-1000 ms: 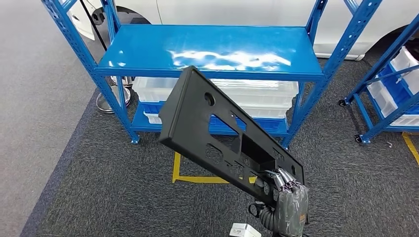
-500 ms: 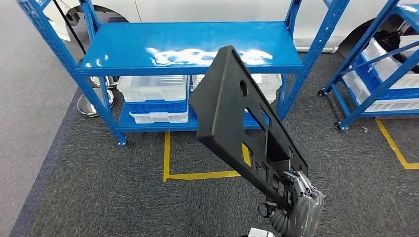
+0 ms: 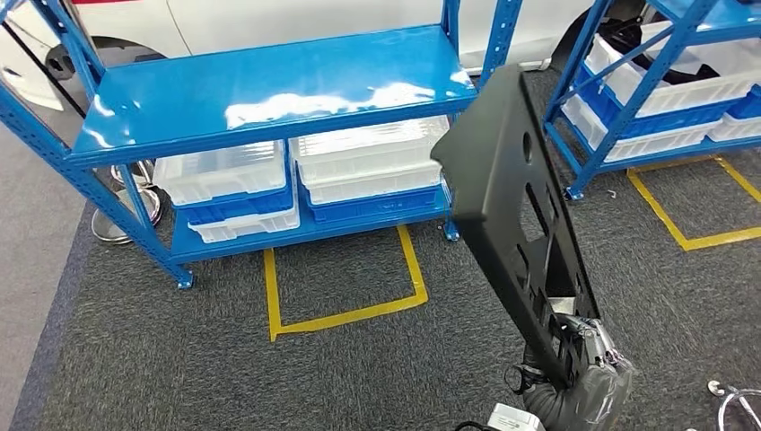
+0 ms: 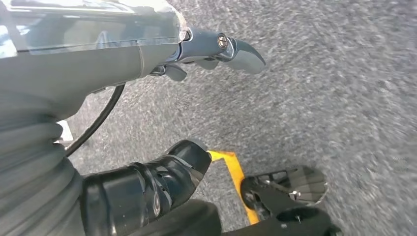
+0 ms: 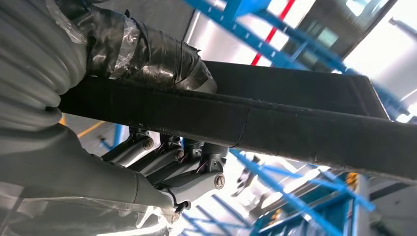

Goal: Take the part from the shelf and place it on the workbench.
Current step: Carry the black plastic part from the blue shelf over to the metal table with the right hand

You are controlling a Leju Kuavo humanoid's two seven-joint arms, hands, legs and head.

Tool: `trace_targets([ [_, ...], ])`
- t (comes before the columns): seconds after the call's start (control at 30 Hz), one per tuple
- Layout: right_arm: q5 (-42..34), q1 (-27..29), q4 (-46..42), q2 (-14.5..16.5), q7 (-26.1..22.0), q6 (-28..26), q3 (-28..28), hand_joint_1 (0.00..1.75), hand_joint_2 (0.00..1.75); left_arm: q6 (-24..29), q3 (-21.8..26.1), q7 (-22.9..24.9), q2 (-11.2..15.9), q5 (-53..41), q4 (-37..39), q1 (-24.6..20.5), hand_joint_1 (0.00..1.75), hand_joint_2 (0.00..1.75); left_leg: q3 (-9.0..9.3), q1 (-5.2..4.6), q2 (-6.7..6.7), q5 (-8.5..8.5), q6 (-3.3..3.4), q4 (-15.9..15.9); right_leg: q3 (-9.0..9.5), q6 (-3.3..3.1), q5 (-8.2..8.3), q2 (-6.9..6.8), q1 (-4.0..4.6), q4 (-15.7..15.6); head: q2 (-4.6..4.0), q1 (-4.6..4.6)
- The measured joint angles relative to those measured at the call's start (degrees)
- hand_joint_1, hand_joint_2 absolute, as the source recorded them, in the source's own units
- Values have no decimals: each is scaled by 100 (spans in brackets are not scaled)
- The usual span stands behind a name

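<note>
Right hand: low in your head view, the right hand (image 3: pixel 588 359) clasps the bottom end of the part (image 3: pixel 511 206). In the right wrist view you see the taped thumb (image 5: pixel 147 49) lying over one face of the part (image 5: pixel 275 123) and the paler fingers (image 5: pixel 172 162) curled under the other, so the grasp is firm.
Left hand: your left wrist view shows the left hand (image 4: pixel 162 54) hanging above the carpet (image 4: pixel 344 73) with nothing in it; its fingers (image 4: pixel 236 46) stick out straight and loose, so read it as released.
Part: a long black plastic panel with a round hole and several rectangular cutouts. It is off the shelf, held in the air, rising from the right hand and leaning away from you, its top end overlapping the right end of the shelf's upper deck in your view.
Floor: dark grey carpet (image 3: pixel 359 368) with a yellow taped outline (image 3: pixel 345 310) just in front of the shelf.
Shelf: the blue shelf (image 3: pixel 260 90) stands beyond the tape, its glossy upper deck bare. On the lower deck you see white and blue bins (image 3: pixel 296 175) stacked side by side.
Second rack: to the right, another blue rack (image 3: pixel 646 81) carries more white bins.
Far background: a white car body (image 3: pixel 296 18) sits behind the shelf.
</note>
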Motion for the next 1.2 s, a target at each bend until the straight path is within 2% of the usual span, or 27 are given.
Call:
trace_targets([
  [0.03,0,1,-7,21,-1,-4,-9,175,175,1,2,-1,0,0,0,3,0,175,-150,2,-136,-210,-2,359,-21,-25,16,50,9,1,0,0],
  [0.07,-1,2,-9,35,-2,-6,-16,175,175,1,4,-1,0,0,0,10,0,175,-324,1,-202,-399,4,762,-40,-45,29,110,23,2,0,-1],
  [0.1,-5,7,-9,46,-7,-6,-30,175,175,1,8,0,0,0,0,18,0,175,-461,-2,-225,-499,15,1077,-53,-59,40,179,41,4,0,0],
  [0.13,-14,13,-11,56,-17,-7,-52,175,175,1,11,1,0,-1,0,25,0,175,-518,-6,-234,-484,35,1209,-59,-69,47,253,58,8,0,0],
  [0.17,-31,18,-14,69,-32,-8,-80,175,175,1,15,1,0,-1,0,30,0,175,-470,-14,-245,-356,66,1117,-58,-74,52,331,75,13,0,0],
  [0.2,-57,24,-20,87,-50,-8,-114,175,175,1,19,2,1,-3,0,31,0,175,-327,-26,-290,-146,108,817,-51,-76,54,406,89,18,0,0],
  [0.27,-116,27,-37,123,-91,-11,-184,175,175,1,38,2,10,-6,0,33,0,175,8,-45,-569,208,219,67,-52,-66,59,536,103,38,0,2],
  [0.33,-170,34,-62,155,-136,-15,-256,175,175,1,62,2,20,-10,0,27,0,175,174,-62,-778,287,274,-334,-108,-18,85,650,77,57,0,-6],
  [0.4,-221,58,-111,194,-177,-19,-340,175,175,1,74,2,17,-15,0,14,0,175,211,-61,-701,291,269,-437,-163,64,131,763,53,46,0,-13],
  [0.43,-247,72,-144,212,-190,-22,-387,175,175,3,76,3,15,-17,0,10,0,175,225,-47,-631,323,278,-481,-183,98,124,724,58,60,0,-10],
  [0.47,-273,77,-179,227,-198,-25,-431,175,175,7,80,3,13,-21,0,14,0,175,241,-31,-552,355,294,-532,-228,129,58,616,68,147,0,-5],
  [0.53,-313,71,-223,237,-205,-30,-503,175,175,16,87,4,12,-29,0,22,0,175,262,-18,-381,392,322,-591,-462,184,-252,305,61,645,0,5],
  [0.6,-332,70,-234,238,-207,-31,-557,175,175,21,96,4,13,-38,0,30,0,175,254,-22,-207,390,326,-588,-785,247,-552,168,20,1330,0,10],
  [0.63,-338,73,-234,238,-207,-31,-584,175,175,22,99,4,13,-40,0,31,0,175,251,-22,-120,385,320,-582,-862,274,-576,141,-4,1503,0,11],
  [0.67,-342,75,-234,238,-207,-31,-608,175,175,23,101,4,12,-43,0,29,0,175,251,-20,-41,377,309,-573,-829,296,-493,117,-29,1461,0,11],
  [0.7,-343,74,-234,238,-207,-31,-629,175,175,23,101,4,10,-44,0,24,0,175,253,-16,31,364,291,-562,-679,311,-325,79,-49,1197,0,11],
  [0.73,-343,73,-234,238,-207,-31,-644,175,175,23,101,3,9,-45,0,18,0,175,261,-12,94,346,264,-544,-458,317,-155,-8,-61,792,0,13],
  [0.8,-345,65,-236,242,-207,-31,-663,175,175,22,101,2,9,-49,0,7,0,175,264,-31,191,306,195,-507,-126,283,34,-175,-30,166,0,10],
  [0.83,-350,61,-237,247,-207,-32,-673,175,175,22,102,1,10,-51,0,2,0,175,268,-43,231,293,160,-495,-74,251,43,-214,-8,43,0,8],
  [0.9,-357,63,-238,261,-208,-33,-691,175,175,21,102,-2,10,-57,0,-12,0,175,281,-48,306,288,100,-493,-105,172,52,-128,14,35,0,5],
  [0.93,-360,66,-238,268,-208,-34,-698,175,175,20,102,-2,10,-58,0,-19,0,175,281,-36,287,263,68,-475,-115,136,65,-81,10,26,0,5],
  [1.0,-362,62,-239,287,-209,-37,-707,175,175,19,102,-5,9,-59,0,-23,0,175,173,-13,74,40,25,-205,-132,54,99,10,-4,3,0,4],
  [1.07,-364,55,-239,305,-210,-38,-711,175,175,19,102,-7,9,-59,0,-12,0,175,-141,-7,-176,-376,21,512,-158,-6,122,103,9,-1,0,4],
  [1.1,-364,55,-238,311,-210,-37,-714,175,175,19,102,-7,9,-59,0,-2,0,175,-315,-8,-218,-537,28,900,-172,-25,132,163,26,1,0,4],
  [1.13,-365,57,-237,314,-210,-37,-718,175,175,19,102,-5,9,-59,0,9,0,175,-431,-9,-233,-602,38,1157,-182,-35,139,229,41,3,0,4],
  [1.17,-366,58,-237,316,-209,-37,-723,175,175,19,102,-4,9,-59,0,18,0,175,-443,-10,-240,-538,56,1185,-187,-40,145,305,55,9,0,4],
  [1.2,-366,60,-236,316,-210,-37,-727,175,175,19,102,-3,9,-59,0,22,0,175,-345,-13,-265,-366,83,979,-188,-41,149,384,64,18,0,4],
])
